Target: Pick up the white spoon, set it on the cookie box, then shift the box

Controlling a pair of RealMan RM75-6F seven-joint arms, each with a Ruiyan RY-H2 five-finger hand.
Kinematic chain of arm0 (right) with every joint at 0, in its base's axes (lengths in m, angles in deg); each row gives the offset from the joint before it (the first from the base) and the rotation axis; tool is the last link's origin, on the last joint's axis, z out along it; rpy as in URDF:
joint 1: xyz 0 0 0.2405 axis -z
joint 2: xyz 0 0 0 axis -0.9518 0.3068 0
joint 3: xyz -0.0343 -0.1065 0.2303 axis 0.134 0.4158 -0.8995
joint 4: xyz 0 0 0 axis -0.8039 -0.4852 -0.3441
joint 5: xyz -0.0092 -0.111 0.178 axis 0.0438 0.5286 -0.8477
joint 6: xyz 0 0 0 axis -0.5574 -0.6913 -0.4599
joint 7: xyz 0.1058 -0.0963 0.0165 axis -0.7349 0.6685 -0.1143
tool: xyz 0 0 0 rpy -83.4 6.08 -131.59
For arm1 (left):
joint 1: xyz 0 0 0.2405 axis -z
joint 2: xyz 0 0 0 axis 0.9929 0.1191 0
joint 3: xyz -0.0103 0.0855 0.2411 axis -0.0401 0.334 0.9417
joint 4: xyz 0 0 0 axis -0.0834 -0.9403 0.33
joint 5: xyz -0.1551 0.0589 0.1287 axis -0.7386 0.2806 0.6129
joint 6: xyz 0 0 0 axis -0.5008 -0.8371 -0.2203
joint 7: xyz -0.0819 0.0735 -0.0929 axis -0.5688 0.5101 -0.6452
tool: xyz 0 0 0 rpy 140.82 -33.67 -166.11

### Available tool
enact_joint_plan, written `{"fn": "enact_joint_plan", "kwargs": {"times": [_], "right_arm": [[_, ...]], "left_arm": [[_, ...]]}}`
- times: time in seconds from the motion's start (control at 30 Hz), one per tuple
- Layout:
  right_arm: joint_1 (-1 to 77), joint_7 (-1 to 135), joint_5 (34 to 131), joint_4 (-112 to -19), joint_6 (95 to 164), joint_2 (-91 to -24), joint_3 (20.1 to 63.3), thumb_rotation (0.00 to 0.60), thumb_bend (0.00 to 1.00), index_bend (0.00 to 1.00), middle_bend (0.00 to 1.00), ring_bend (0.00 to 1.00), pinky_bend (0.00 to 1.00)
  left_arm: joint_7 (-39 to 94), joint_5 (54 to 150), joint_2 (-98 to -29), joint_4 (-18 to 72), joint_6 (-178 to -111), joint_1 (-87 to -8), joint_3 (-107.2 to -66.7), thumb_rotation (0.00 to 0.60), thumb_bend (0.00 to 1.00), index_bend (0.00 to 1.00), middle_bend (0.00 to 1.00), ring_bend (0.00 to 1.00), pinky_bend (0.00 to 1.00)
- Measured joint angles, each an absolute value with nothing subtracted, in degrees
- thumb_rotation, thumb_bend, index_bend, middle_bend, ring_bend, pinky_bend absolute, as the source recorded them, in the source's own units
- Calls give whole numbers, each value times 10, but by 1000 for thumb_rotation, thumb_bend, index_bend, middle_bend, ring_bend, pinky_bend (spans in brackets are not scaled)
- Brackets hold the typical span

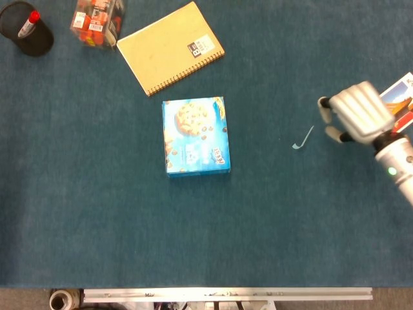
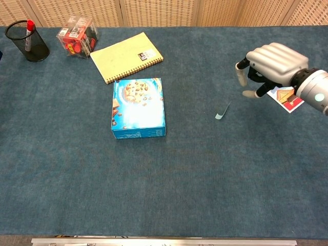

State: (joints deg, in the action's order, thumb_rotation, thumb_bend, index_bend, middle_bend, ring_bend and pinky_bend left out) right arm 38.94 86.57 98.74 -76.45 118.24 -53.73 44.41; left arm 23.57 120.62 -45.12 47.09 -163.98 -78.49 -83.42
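A small white spoon (image 1: 302, 139) (image 2: 222, 112) lies on the blue cloth, right of centre. My right hand (image 1: 357, 112) (image 2: 269, 65) hovers just to its right and slightly behind it, fingers curved downward and apart, holding nothing. The blue cookie box (image 1: 195, 135) (image 2: 138, 107) lies flat in the middle of the table, well left of the spoon. My left hand appears in neither view.
A yellow spiral notebook (image 1: 170, 46) (image 2: 126, 56) lies behind the box. A black mesh pen cup (image 1: 26, 28) (image 2: 27, 40) and a clear box of small items (image 1: 96, 21) (image 2: 78, 36) stand at the back left. A card packet (image 1: 403, 98) (image 2: 286, 98) lies under my right hand.
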Motion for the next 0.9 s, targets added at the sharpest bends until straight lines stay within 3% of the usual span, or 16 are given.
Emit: {"fn": "enact_joint_plan", "kwargs": {"times": [0.13, 0.33, 0.43, 0.9], "right_arm": [[374, 877, 983, -749, 1169, -558, 451, 600, 276, 606, 1000, 1000, 1000], [369, 876, 987, -737, 1174, -574, 460, 600, 309, 577, 1000, 1000, 1000], [368, 875, 991, -733, 1177, -576, 465, 600, 355, 517, 1000, 1000, 1000], [375, 861, 989, -716, 1187, -585, 482, 600, 331, 500, 1000, 1000, 1000]], "left_arm": [[238, 1206, -451, 472, -1632, -781, -834, 600, 326, 84, 238, 245, 315], [245, 1206, -450, 477, -1627, -778, -834, 600, 325, 84, 238, 246, 314], [249, 1205, -448, 480, -1625, -776, -834, 600, 325, 84, 238, 246, 313], [262, 1208, -445, 493, -1618, -772, -831, 600, 325, 84, 235, 246, 310]]}}
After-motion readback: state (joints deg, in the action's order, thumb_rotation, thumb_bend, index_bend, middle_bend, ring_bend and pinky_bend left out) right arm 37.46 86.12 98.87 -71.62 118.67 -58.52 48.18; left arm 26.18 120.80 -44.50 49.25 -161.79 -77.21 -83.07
